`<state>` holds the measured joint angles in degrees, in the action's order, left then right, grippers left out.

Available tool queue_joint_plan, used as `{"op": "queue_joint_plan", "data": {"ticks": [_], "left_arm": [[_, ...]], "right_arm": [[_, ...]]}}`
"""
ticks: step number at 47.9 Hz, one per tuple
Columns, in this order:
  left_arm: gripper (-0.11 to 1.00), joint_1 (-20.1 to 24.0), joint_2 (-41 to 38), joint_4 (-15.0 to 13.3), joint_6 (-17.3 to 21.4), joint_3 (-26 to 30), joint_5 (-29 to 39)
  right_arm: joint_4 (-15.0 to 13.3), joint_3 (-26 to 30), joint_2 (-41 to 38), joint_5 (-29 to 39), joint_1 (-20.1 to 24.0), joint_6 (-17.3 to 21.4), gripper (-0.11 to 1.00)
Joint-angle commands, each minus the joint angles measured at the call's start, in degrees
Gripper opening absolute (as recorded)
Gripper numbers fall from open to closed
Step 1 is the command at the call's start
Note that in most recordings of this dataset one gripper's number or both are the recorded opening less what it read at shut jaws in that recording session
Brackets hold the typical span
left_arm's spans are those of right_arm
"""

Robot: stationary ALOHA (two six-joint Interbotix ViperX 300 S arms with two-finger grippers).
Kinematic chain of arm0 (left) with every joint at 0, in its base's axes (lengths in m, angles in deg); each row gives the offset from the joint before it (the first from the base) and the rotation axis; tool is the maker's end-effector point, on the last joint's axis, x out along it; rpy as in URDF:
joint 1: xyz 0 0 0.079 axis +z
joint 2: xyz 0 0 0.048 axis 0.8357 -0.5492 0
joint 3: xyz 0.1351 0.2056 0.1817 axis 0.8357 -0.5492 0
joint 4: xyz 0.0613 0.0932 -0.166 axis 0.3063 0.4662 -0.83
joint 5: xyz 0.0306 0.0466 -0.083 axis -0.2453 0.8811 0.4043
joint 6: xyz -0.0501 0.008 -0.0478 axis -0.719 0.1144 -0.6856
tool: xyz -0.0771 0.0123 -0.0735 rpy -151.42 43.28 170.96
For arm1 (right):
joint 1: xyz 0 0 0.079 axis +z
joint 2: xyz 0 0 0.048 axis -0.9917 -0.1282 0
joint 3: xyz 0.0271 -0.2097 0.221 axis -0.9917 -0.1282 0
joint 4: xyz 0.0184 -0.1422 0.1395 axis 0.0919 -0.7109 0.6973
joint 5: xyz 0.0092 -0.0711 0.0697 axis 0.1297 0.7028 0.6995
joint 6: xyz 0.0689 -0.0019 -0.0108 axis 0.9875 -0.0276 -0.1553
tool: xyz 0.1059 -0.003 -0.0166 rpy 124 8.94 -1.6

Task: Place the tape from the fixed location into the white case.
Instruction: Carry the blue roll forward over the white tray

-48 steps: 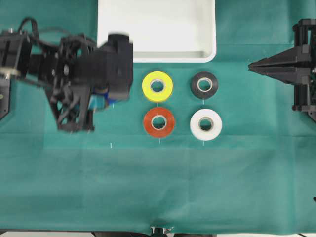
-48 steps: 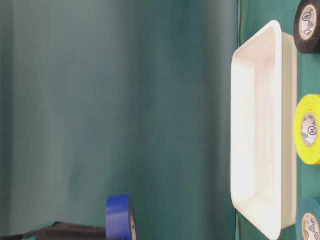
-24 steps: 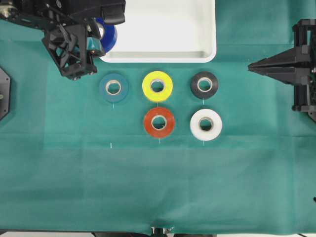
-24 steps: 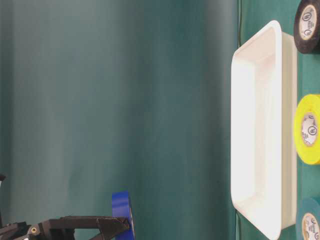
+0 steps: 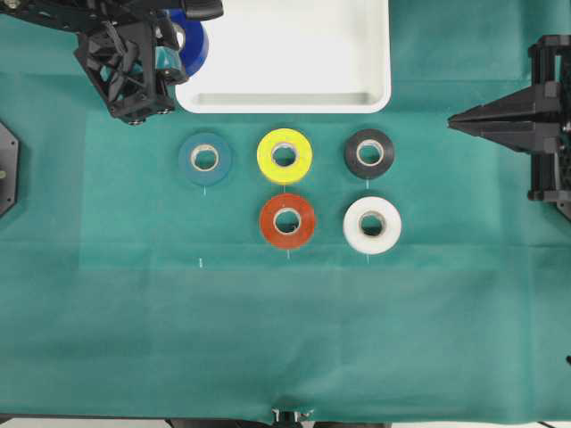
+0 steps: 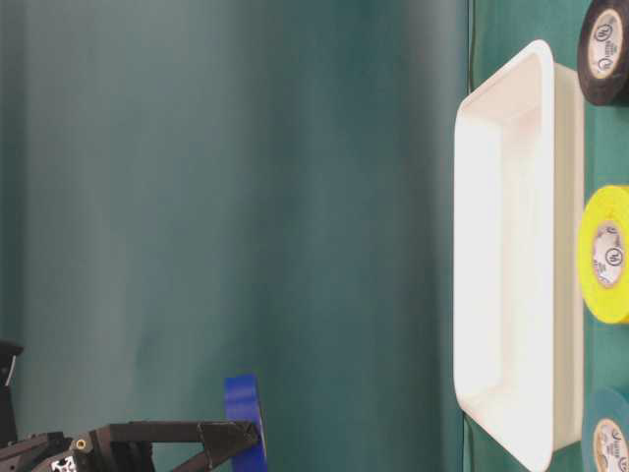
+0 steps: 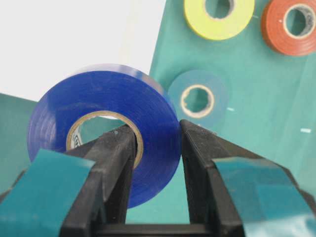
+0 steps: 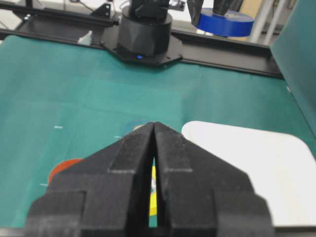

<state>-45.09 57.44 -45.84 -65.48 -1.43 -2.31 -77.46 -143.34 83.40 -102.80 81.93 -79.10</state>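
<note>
Overhead: the left tool [image 5: 178, 45] carries the tape [image 5: 193, 46] at the white case's [image 5: 384, 53] left rim, likely to clear the wall before dropping it.

Table-level: the tape [image 6: 244, 421] hangs well above the case.

Left wrist: 1 finger [image 7: 118, 163] inside the core, 1 outside, clamping its wall.

Right wrist: the right tool [image 8: 154, 148] sits clenched, empty, parked aside.

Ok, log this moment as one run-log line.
left gripper: shut on blue tape, held above the white case corner | right gripper: shut, holding nothing | five rolls on cloth
</note>
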Motion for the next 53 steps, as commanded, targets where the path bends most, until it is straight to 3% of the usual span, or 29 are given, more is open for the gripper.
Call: {"op": "queue_joint_plan", "data": {"ticks": [1, 15, 40, 53], "left_arm": [[0.24, 0.1, 0.3, 0.2, 0.1, 0.8, -0.7], [0.24, 0.1, -3.5, 0.2, 2.4, 2.8, -4.8], [0.24, 0.2, -15.0, 0.2, 10.2, 17.1, -5.7], [0.24, 0.8, -17.1, 0.2, 11.6, 20.1, -5.7]], "right_arm": [[0.0, 1.6, -0.4, -0.2, -0.1, -0.1, 0.0], [0.0, 1.6, -0.3, -0.3, -0.1, -0.1, 0.0], [0.0, 1.6, -0.4, 0.1, -0.1, -0.1, 0.0], [0.0, 1.8, -0.4, 0.5, -0.1, 0.0, 0.0]]}}
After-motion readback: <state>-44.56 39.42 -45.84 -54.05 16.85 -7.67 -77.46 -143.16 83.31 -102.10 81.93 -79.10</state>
